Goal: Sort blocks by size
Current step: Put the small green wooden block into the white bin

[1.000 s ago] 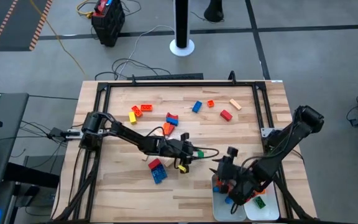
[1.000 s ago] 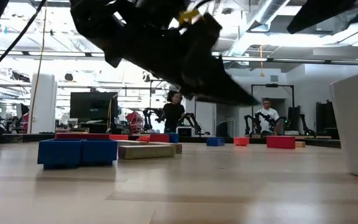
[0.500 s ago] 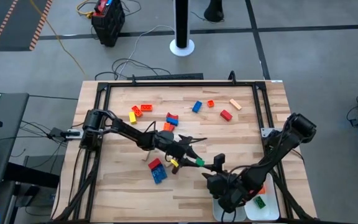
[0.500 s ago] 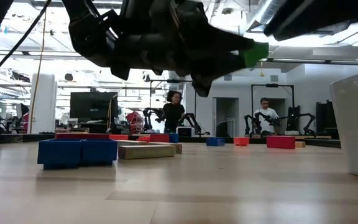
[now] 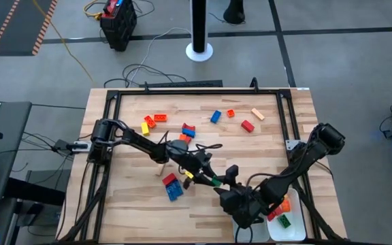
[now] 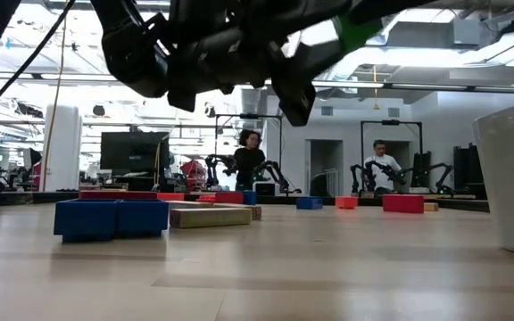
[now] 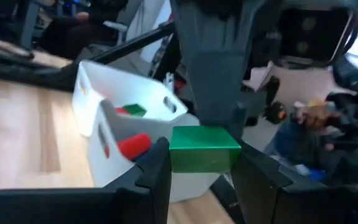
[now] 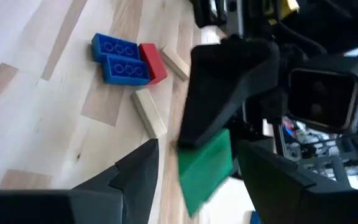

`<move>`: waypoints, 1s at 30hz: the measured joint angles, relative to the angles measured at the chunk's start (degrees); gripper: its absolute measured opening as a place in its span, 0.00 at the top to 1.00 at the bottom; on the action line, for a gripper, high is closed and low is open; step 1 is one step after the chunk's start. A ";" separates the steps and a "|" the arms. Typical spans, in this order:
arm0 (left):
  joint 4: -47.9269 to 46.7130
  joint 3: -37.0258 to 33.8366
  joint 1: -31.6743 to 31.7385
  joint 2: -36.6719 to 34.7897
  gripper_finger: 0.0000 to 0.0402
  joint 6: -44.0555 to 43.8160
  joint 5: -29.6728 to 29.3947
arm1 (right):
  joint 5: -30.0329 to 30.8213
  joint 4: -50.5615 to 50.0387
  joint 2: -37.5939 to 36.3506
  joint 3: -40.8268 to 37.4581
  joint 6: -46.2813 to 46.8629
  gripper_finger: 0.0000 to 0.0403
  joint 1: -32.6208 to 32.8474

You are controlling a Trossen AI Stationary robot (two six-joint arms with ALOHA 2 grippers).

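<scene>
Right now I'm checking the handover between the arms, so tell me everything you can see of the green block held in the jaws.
The green plastic toy block is a small, glossy, rectangular brick with flat faces. It is off the table, clamped between the two dark fingers of the left gripper, which press on its two opposite sides. The right gripper faces it with open jaws on either side, not touching it as far as I can see. Behind it stands a white rectangular tray. In the right wrist view the block appears tilted.

A small green plastic toy brick point(image 7: 204, 148) hangs clamped in mid-air; other coloured plastic toy bricks point(image 5: 186, 131) lie scattered behind it.
</scene>
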 joint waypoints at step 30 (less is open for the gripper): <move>5.98 0.06 -2.27 -0.07 0.64 -4.89 -0.85 | 1.53 7.72 0.01 0.00 -7.74 0.65 -2.37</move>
